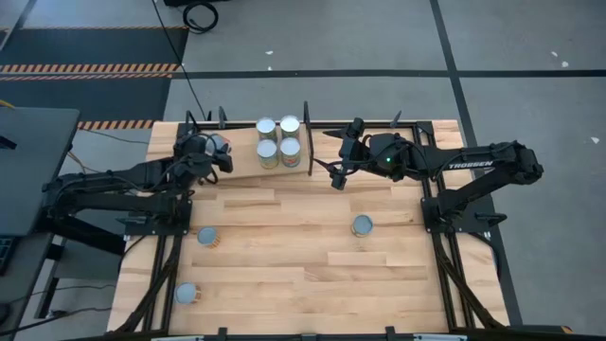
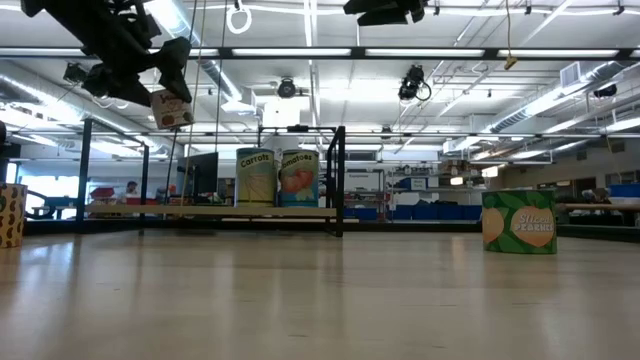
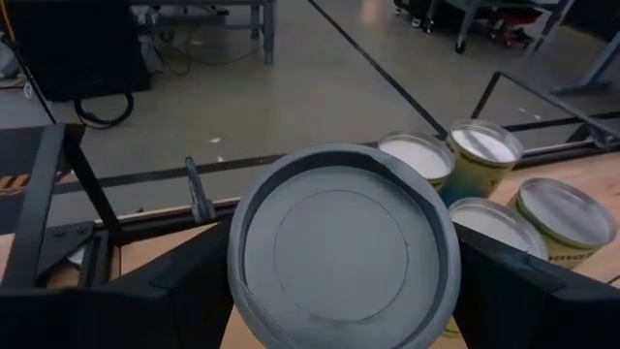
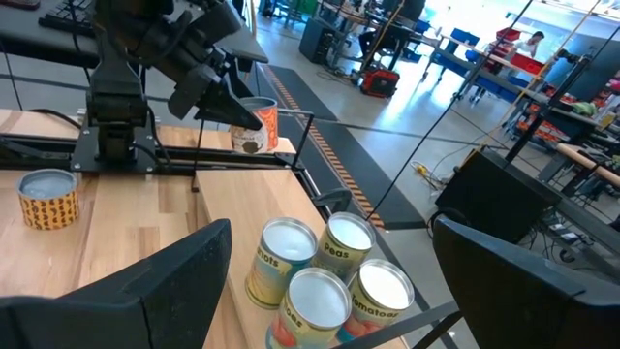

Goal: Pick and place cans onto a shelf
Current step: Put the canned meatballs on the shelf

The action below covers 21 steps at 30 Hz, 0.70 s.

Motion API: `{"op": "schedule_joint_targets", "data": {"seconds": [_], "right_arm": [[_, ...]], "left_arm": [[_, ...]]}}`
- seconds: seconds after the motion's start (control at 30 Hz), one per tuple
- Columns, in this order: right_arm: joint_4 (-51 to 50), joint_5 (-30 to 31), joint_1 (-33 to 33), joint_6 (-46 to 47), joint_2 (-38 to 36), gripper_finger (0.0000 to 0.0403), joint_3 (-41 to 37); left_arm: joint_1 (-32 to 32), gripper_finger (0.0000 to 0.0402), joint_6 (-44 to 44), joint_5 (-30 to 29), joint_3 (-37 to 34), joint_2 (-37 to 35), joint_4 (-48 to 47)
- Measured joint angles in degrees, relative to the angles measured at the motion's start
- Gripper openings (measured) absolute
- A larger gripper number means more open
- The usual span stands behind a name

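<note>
Can (image 1: 219,144) pinched in left tool (image 1: 217,152) (right tool (image 1: 333,161) spread) beside four shelved cans (image 1: 278,141).

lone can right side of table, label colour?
Green with orange patches and pale lettering on the lone can; the low view shows it best.

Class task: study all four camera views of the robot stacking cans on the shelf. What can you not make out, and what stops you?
- Held can, left wrist view: label hidden; only its lid shows, fingers cover its sides.
- Can at table's left edge, low view: cut off.
- Right gripper, low view: out of frame.
- Shelf under held can, high view: hidden by left gripper.
</note>
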Motion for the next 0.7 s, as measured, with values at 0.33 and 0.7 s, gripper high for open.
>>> {"op": "schedule_joint_targets", "data": {"seconds": [0.33, 0.7], "right_arm": [[0.12, 0.01, -0.01, 0.00, 0.02, 0.0366, -0.01], [0.12, 0.00, -0.01, 0.00, 0.00, 0.0366, 0.00]], "left_arm": [[-0.02, 0.0316, 0.07, 2.58, 0.00, -0.13, 0.85], [-0.02, 0.0316, 0.46, 2.60, 0.00, -0.13, 1.19]]}}
